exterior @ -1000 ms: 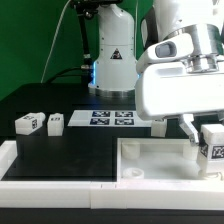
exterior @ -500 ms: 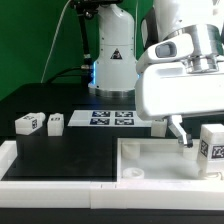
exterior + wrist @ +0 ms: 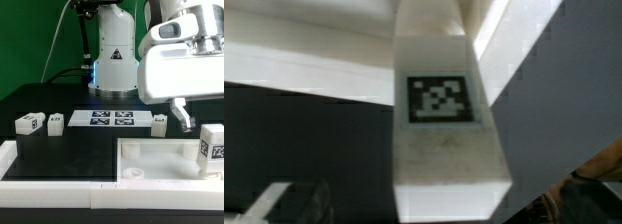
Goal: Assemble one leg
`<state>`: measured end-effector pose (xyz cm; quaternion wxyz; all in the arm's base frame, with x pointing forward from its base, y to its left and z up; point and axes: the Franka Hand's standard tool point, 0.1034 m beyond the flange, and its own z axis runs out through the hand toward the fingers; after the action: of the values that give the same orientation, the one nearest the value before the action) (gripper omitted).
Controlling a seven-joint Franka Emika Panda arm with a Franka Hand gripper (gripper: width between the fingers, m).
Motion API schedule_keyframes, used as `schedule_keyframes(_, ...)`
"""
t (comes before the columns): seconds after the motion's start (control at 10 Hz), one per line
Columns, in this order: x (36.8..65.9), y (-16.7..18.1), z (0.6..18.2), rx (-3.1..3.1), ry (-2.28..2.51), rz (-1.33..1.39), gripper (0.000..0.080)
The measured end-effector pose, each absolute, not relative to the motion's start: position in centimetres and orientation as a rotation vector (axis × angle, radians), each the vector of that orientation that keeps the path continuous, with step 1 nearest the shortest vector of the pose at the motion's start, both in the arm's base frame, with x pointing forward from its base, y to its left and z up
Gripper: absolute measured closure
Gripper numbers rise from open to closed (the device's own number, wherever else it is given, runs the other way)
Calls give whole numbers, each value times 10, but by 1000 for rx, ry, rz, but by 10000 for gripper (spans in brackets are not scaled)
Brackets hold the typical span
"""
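A white leg with a black-and-white tag stands upright at the right end of the large white tabletop. My gripper hangs just above it, open and empty; one finger shows to the left of the leg's top, clear of it. In the wrist view the same leg fills the middle with its tag facing the camera. Three more legs lie on the black table: two at the exterior view's left and one by the marker board.
The marker board lies flat at the back middle of the table. The arm's base stands behind it. The white wrist housing hides the area behind the tabletop's right end.
The gripper has let go of the upright leg and risen; its finger was beside the leg's side and is now above its top. The leg stays standing.
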<state>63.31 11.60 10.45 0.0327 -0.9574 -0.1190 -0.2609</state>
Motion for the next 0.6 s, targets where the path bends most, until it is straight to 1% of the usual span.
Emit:
schedule_keyframes(0.2, 631, 120, 101, -2953, -376, -754, 151)
schedule_keyframes(0.3, 628, 121, 97, -2968, -371, -671, 151)
schedule_keyframes(0.6, 625, 119, 92, -3041, -319, -198, 151)
